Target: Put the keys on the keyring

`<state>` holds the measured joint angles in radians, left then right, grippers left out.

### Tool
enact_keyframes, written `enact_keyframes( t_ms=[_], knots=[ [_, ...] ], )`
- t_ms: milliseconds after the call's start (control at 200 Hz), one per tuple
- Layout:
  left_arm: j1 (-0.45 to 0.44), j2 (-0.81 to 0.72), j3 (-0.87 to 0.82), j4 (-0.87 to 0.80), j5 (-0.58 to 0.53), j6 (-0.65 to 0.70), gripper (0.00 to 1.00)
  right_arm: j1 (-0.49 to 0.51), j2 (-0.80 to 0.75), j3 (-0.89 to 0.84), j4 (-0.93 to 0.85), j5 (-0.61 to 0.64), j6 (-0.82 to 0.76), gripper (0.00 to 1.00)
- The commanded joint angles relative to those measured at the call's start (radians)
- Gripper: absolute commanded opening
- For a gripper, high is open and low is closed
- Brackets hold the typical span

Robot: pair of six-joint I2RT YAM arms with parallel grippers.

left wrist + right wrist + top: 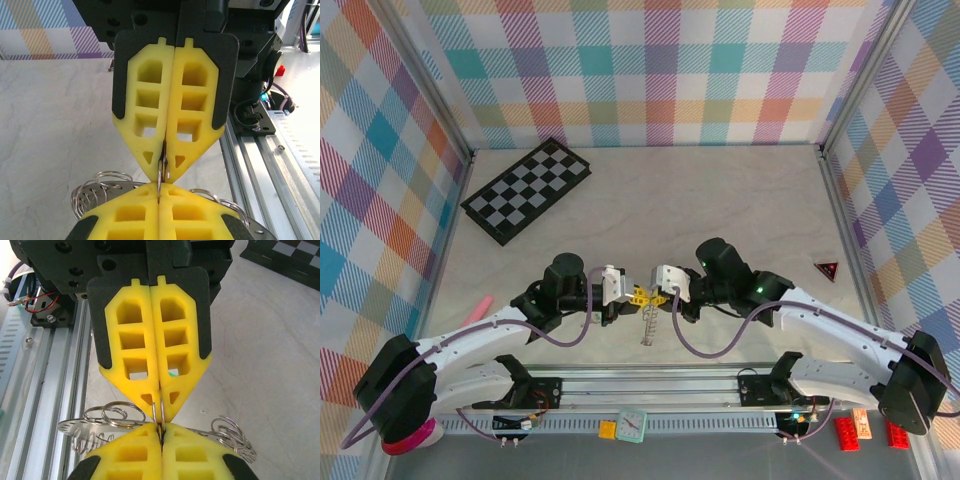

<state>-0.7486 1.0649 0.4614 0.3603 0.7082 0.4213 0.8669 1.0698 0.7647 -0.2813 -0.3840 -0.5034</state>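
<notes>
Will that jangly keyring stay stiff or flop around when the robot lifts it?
Probably mostly stiff: the keyring is a flat metal strip with wire loops along it, and it trails from the left gripper and right gripper. Likely light, since the wire is thin. It may slip, being smooth metal pinched at the tips.

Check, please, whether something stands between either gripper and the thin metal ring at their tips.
Nothing visible does. The left gripper and the right gripper meet tip to tip, both shut directly on the thin metal ring. The bunch of wire rings spreads out to either side of the tips, not in between.
</notes>
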Motion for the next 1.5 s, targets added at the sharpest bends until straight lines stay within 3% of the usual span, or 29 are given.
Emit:
enact_keyframes(
  t_ms=[0, 95, 270, 400, 630, 700, 830, 895, 1230, 1495],
  knots=[
    [-0.008, -0.020, 0.014, 0.007, -0.012, 0.023, 0.10, 0.004, 0.020, 0.052, -0.014, -0.061, -0.034, 0.00],
    [-0.008, -0.038, 0.038, -0.076, -0.068, 0.031, 0.26, 0.004, 0.031, 0.078, -0.052, -0.053, -0.049, 0.00],
    [-0.008, -0.051, 0.116, -0.288, -0.125, 0.089, 0.28, 0.004, 0.073, 0.166, -0.188, -0.009, -0.090, 0.00],
    [-0.008, -0.041, 0.143, -0.325, -0.122, 0.108, 0.23, 0.006, 0.095, 0.208, -0.225, -0.011, -0.094, 0.00],
    [-0.008, -0.031, 0.159, -0.299, -0.099, 0.108, 0.01, 0.008, 0.115, 0.232, -0.231, -0.052, -0.084, 0.00],
    [-0.008, -0.041, 0.157, -0.297, -0.092, 0.104, 0.00, 0.007, 0.102, 0.221, -0.217, -0.057, -0.068, 0.00],
    [-0.008, -0.075, 0.107, -0.241, -0.089, 0.072, 0.00, 0.006, 0.032, 0.132, -0.133, -0.050, -0.018, 0.34],
    [-0.008, -0.093, 0.069, -0.187, -0.088, 0.037, 0.00, 0.005, -0.011, 0.084, -0.093, -0.042, 0.017, 0.42],
    [-0.008, -0.125, -0.024, -0.033, -0.070, -0.018, 0.00, 0.003, -0.236, -0.104, 0.060, 0.016, 0.135, 0.44],
    [-0.008, -0.114, -0.036, 0.005, -0.061, -0.030, 0.00, 0.003, -0.248, -0.099, 0.022, -0.003, 0.132, 0.43]
  ],
)
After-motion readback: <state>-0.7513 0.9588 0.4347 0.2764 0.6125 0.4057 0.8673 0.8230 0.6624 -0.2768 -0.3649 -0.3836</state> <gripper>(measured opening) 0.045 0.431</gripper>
